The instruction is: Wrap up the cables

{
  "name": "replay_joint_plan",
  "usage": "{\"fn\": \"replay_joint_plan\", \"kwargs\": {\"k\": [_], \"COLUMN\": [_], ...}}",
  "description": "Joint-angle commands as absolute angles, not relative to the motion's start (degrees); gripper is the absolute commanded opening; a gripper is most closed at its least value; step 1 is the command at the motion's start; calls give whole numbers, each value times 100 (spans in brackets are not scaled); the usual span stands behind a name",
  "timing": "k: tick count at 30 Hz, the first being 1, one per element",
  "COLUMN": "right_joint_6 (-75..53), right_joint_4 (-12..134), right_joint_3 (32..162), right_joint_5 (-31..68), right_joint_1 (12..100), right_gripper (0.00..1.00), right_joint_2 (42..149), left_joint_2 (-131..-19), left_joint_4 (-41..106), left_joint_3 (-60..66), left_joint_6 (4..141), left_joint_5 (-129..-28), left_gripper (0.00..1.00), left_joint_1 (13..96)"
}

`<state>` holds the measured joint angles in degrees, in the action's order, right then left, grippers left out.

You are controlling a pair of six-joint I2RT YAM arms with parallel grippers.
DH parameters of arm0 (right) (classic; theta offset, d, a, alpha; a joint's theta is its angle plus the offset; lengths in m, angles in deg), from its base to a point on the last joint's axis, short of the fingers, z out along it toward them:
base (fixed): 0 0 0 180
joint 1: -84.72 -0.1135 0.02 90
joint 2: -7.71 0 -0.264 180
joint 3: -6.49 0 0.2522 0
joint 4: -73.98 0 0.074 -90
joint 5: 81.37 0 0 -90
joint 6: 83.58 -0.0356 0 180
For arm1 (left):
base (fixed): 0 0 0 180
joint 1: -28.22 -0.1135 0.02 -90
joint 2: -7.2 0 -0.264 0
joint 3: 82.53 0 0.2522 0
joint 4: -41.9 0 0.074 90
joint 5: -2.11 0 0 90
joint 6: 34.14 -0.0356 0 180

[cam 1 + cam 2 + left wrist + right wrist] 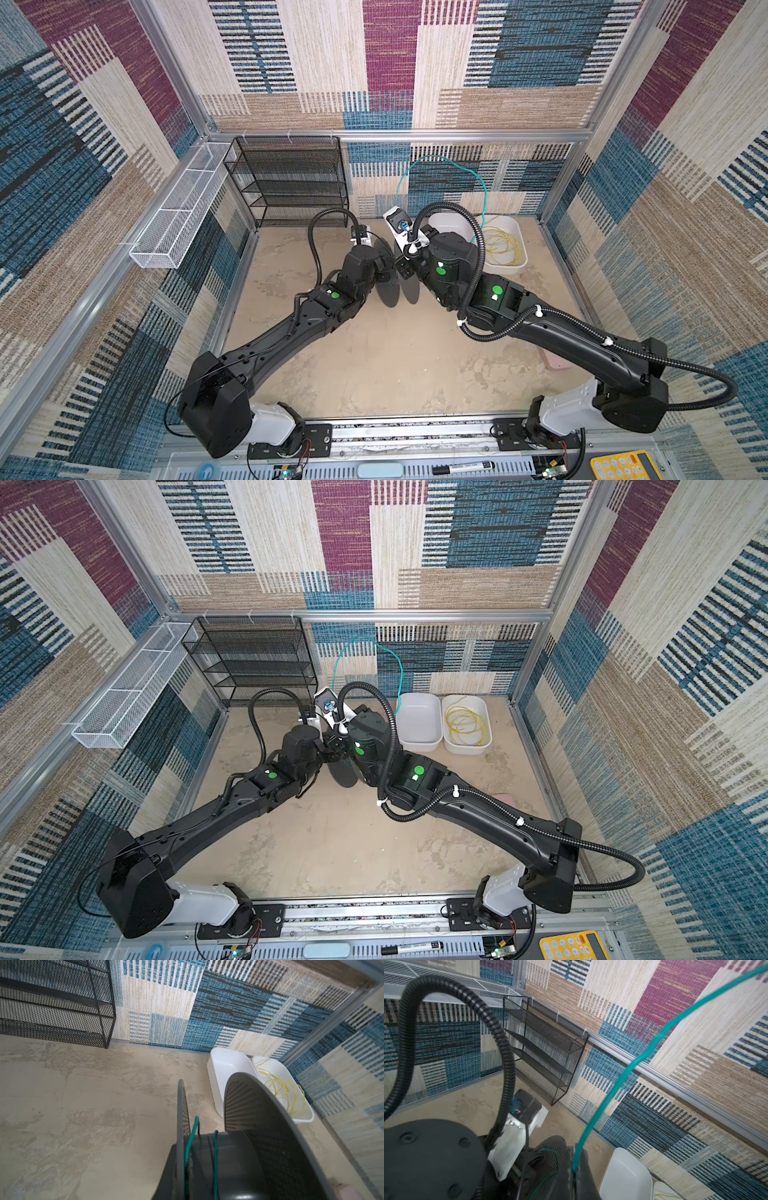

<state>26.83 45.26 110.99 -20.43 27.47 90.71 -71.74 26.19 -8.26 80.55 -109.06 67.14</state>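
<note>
The spool [270, 1126], grey with two perforated flanges, hangs between the two wrists above the middle of the table [374, 365], and everything turns on it. Its hub axis runs roughly from one arm to the other, so each turn has to land crosswise in the gap between the flanges. A couple of turns of the teal cable [611, 1093] already sit on the hub. From there the cable runs to the right gripper [574, 1176], whose jaws are pressed together on it just beside the spool. It then climbs in a tall loose arc behind the spool and drops toward the empty white bin [417, 723], where its end is hidden. The slack therefore lies up and back from the jaws, and the right arm is the one placed to feed it. The left gripper [384, 270] is tight against the spool with its jaws closed. They are hidden, but they appear to carry the spool. The yellow cable [464, 725] lies coiled in the second bin [467, 750], right of and behind the spool, untouched and nearer the right arm. No brand or label can be read; the print on a black marker [463, 468], well in front of the spool, is too small.
</note>
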Motion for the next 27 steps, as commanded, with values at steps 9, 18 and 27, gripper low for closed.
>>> {"fn": "replay_joint_plan", "kwargs": {"k": [9,18,27], "right_joint_6": [1699,488,-834], "right_joint_4": [5700,5845,6360], "right_joint_3": [11670,11691,11643], "right_joint_5": [273,1451,1870], "right_joint_1": [4259,5334,5990], "right_gripper": [0,0,0], "right_joint_2": [9050,9477,10194], "left_joint_2": [-6736,-6372,-6037], "left_joint_4": [1801,1660,1303], "left_joint_3": [-1695,-2073,-2480], "left_joint_6": [6742,6566,6868], "left_joint_5": [-11458,-11822,-12024], "left_gripper": [0,0,0], "left_joint_1": [7340,7793,8243]}}
